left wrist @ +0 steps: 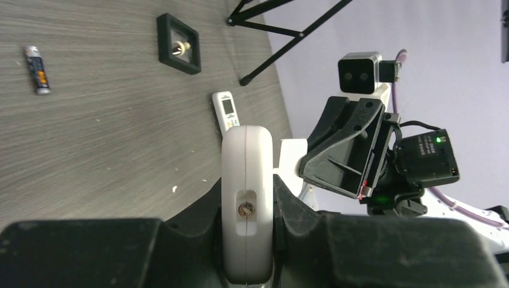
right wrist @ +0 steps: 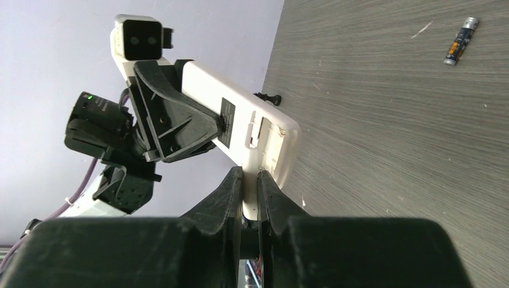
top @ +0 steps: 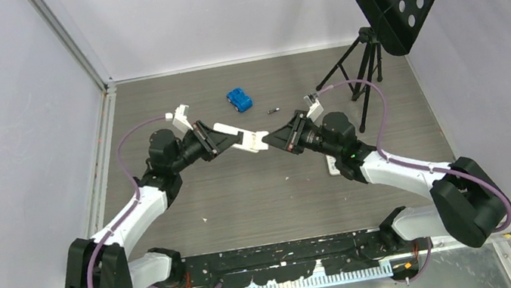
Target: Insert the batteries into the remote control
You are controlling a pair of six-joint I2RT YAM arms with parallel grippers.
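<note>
Above the table (top: 244, 191), remote control (top: 240, 137), long axis left-right

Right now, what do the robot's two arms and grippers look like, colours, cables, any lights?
Both the left arm and right arm have white link shells with black joints. A purple cable loops along each. The left gripper and right gripper are black and angular, each topped by a small white camera. A green light glows near each wrist.
</note>
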